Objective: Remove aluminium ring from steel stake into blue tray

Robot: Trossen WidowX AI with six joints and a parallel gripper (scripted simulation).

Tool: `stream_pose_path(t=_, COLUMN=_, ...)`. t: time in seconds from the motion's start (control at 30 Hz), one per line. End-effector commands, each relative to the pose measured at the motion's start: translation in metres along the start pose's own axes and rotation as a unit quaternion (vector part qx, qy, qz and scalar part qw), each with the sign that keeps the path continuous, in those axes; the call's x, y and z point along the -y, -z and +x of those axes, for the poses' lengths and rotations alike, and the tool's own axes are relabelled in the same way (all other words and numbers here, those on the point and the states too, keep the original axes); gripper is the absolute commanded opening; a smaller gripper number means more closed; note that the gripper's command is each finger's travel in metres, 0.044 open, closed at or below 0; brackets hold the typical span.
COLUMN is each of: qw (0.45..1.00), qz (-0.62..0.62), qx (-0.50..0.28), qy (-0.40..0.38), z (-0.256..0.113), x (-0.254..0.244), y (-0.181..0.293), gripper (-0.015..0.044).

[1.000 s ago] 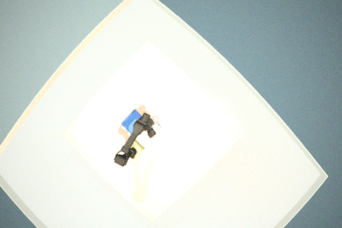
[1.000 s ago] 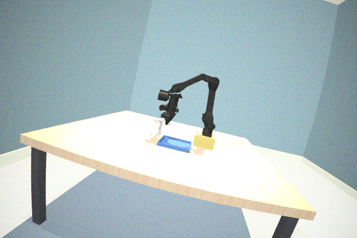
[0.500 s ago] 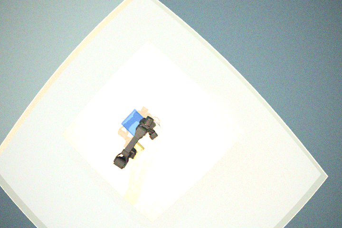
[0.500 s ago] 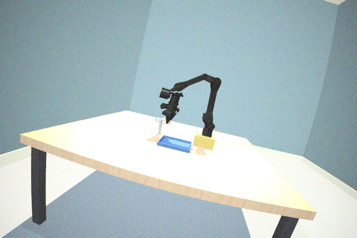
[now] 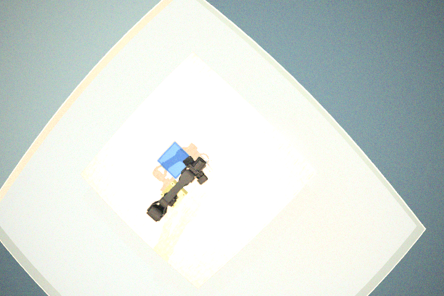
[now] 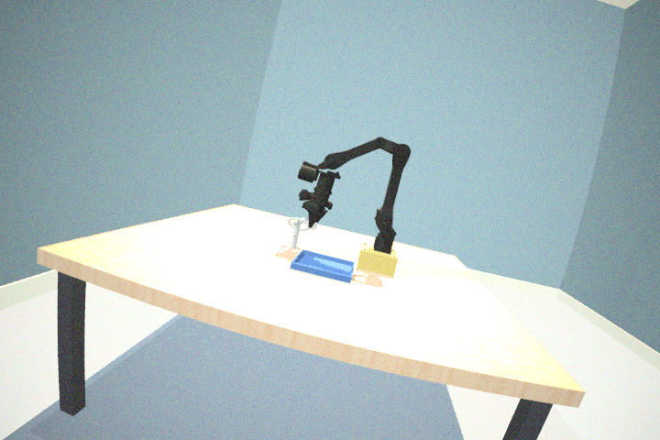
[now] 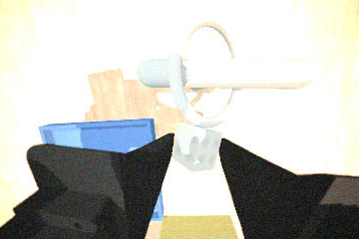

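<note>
The steel stake point(image 6: 294, 238) stands upright behind the blue tray point(image 5: 166, 151) point(image 6: 320, 273) point(image 7: 97, 121). In the wrist view its cross-bar point(image 7: 267, 74) runs left to right. The pale ring point(image 7: 178, 90) point(image 6: 289, 223) is up at cross-bar height, tilted. Its left side crosses over the bar near the bar's left end, and its right side passes behind the bar, so it appears to be around the bar. My gripper point(image 7: 195, 139) point(image 6: 312, 225) is shut on the ring's welded tab, beside the bar. The post under the bar is hidden in the wrist view.
The yellow base block point(image 6: 376, 260) point(image 7: 199, 226) point(image 5: 184, 192) of the arm stands near the tray's other end. Tan shadows of the arm and ring fall on the table beside the tray. The table edge point(image 6: 310, 339) runs across the front.
</note>
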State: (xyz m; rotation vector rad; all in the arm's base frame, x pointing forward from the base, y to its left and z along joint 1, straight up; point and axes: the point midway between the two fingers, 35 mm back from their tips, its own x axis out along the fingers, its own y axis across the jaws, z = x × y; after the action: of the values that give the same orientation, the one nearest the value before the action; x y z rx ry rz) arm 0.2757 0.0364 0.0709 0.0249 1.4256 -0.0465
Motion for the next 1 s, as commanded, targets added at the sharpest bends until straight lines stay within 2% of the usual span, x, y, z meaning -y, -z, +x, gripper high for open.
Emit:
stream_pose_path(t=0.0, qw=1.0, qz=0.001, qx=0.002, qy=-0.015, z=0.0, x=0.005, y=0.0, gripper=0.0)
stream_pose_path(t=0.97, qw=0.994, qz=0.013, qx=0.003, qy=-0.112, z=0.003, x=0.041, y=-0.001, gripper=0.0)
